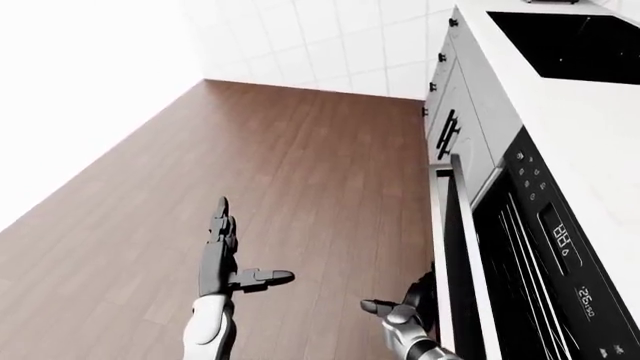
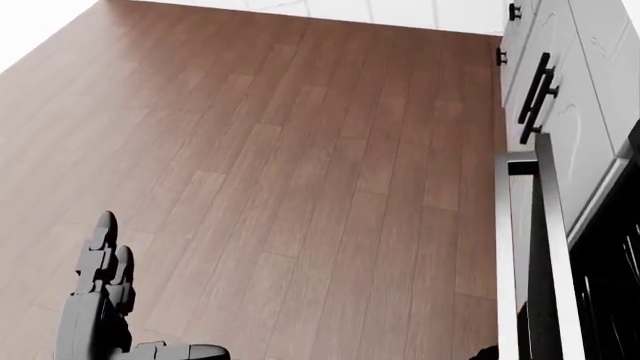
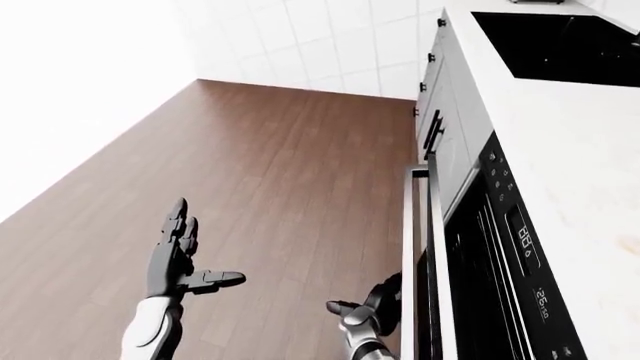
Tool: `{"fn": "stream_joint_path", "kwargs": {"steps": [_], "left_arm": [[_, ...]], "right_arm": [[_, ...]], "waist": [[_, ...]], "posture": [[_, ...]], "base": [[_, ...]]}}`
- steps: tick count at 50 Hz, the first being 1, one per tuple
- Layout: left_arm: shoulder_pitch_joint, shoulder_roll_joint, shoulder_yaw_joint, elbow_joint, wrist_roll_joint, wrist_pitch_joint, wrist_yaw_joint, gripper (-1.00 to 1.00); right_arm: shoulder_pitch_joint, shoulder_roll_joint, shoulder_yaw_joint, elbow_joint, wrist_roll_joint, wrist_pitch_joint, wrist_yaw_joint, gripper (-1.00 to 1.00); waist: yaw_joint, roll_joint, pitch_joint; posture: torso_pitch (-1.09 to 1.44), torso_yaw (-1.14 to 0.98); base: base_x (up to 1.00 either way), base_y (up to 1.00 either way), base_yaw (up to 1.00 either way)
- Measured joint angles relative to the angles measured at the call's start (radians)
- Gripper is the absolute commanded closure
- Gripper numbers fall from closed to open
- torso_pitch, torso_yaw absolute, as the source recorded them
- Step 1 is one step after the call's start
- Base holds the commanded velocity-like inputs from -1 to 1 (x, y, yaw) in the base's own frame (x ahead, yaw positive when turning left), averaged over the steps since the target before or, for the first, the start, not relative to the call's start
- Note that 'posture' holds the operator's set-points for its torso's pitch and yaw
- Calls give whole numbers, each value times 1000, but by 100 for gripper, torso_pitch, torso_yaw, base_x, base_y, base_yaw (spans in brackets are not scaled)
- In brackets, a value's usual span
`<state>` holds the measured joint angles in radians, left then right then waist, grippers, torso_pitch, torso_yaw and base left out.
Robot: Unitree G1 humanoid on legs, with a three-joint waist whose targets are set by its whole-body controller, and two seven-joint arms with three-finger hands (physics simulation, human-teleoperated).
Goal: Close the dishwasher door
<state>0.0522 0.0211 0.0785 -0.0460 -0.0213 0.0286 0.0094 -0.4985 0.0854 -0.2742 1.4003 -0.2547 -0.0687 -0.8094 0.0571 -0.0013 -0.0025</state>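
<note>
Over the wood floor (image 2: 300, 150), the open-fingered right hand (image 3: 368, 306) is pressing the nearly-shut dishwasher door (image 3: 412, 247); left hand (image 1: 222, 259) is hanging splayed, empty.

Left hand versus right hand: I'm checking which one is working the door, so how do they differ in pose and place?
The left hand hangs over bare floor, fingers spread; the right hand sits low against the dishwasher door. The left shows whole; the right is partly hidden. Both are dark and human-like.

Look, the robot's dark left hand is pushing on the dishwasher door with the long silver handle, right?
Not quite. It is the dark right hand that is at the dishwasher door with the long silver handle; the dark left hand hangs open over the brown wooden floor, as the left-eye view shows.
</note>
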Motion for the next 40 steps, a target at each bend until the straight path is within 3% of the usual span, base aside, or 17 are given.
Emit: {"fn": "stream_joint_path", "kwargs": {"steps": [12, 40], "left_arm": [[3, -2, -2, -8, 1, 0, 0, -100], [8, -4, -8, -24, 7, 9, 2, -100]], "right_arm": [[9, -26, -11, 12, 28, 12, 5, -100], [26, -107, 2, 18, 38, 14, 11, -100]], "waist": [[-4, 4, -5], [-23, 2, 17]], "posture": [[0, 0], [0, 0]], "base": [[0, 0, 0], [0, 0, 0]]}}
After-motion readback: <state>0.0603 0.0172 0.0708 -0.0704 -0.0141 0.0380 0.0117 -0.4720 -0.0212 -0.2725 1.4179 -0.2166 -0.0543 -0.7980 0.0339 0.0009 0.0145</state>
